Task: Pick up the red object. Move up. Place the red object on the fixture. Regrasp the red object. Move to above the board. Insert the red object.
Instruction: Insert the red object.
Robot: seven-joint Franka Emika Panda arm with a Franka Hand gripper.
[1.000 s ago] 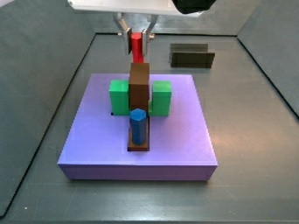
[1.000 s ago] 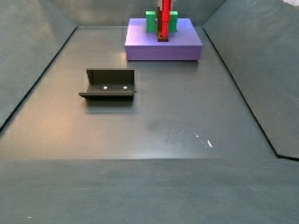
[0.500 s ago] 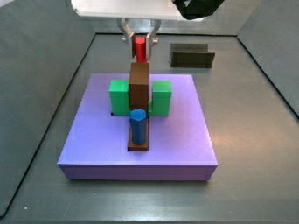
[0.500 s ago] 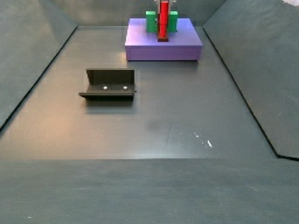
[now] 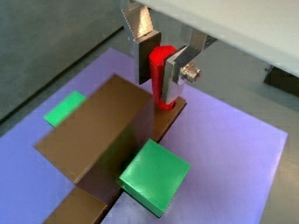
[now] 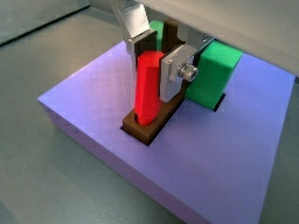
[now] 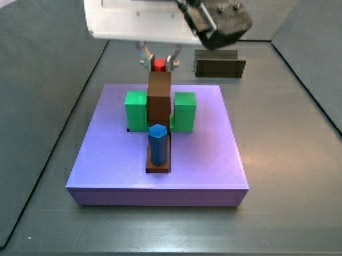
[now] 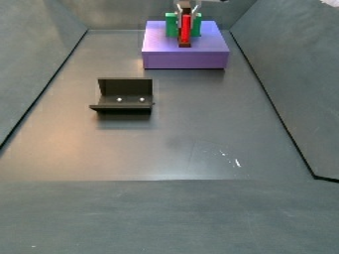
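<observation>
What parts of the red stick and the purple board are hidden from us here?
- Red object: in a side view only its top shows; the brown upright bar hides the rest.
- Its lower tip: in both wrist views it meets the brown strip; seating depth unclear.
- Gripper: its body is cut off by the edge in both wrist views.
- Board: far away in a side view; its parts are too small.

The end effector (image 5: 163,61) has two flat silver finger plates (image 6: 179,68) with dark pads, one fastened by a small screw. Above, in a side view, sits a white hand body (image 7: 140,17) carrying black camera housings (image 7: 222,22).
</observation>
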